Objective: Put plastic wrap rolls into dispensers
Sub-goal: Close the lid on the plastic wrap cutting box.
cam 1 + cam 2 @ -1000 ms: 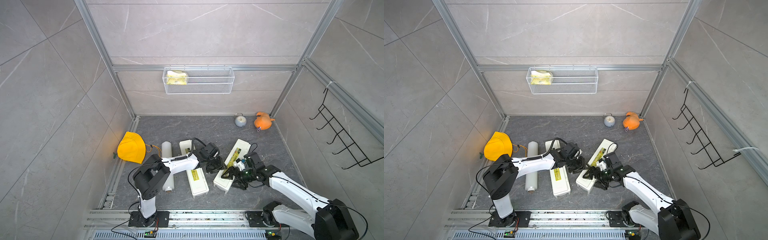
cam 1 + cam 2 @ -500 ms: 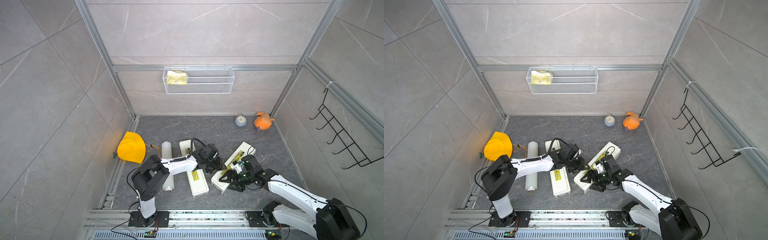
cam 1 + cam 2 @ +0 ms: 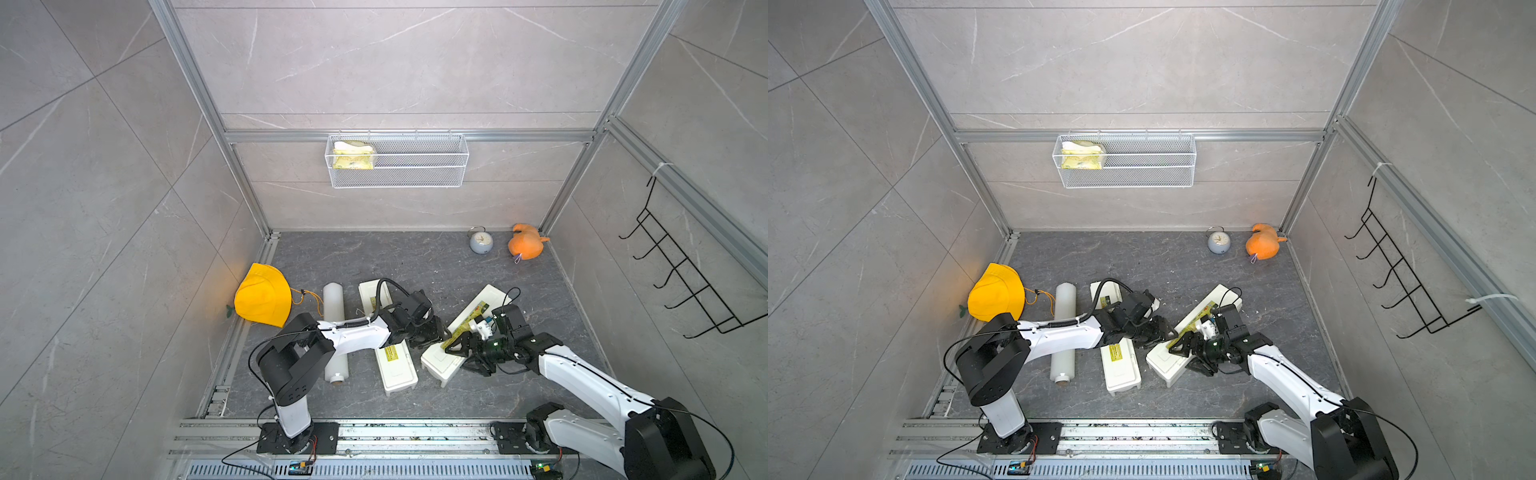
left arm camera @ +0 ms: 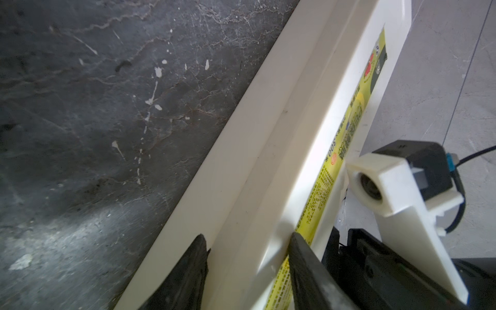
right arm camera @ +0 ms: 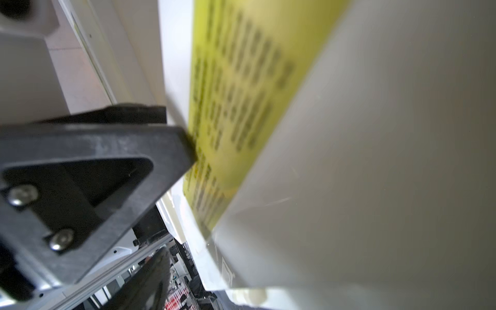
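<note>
Watching both arms meet at the long white plastic dispenser box w/ yellow-green label strip (image 3: 494,293), lying diagonal on the dark grey stone-look tabletop (image 3: 395,257). Left pincer (image 4: 247,241) is about half open, fingers (image 4: 193,257) pinching a white ridge along that box's side. Right pincer (image 3: 461,351) is spread wide: one fingertip (image 5: 185,150) touches the label, the other hangs clear, so no grip that I can see. Second white dispenser box (image 3: 397,374) lies just beside, to the left. Translucent milky-white plastic wrap roll w/ tan core (image 3: 334,307) lies further left, partly under the left arm, apart from both boxes.
</note>
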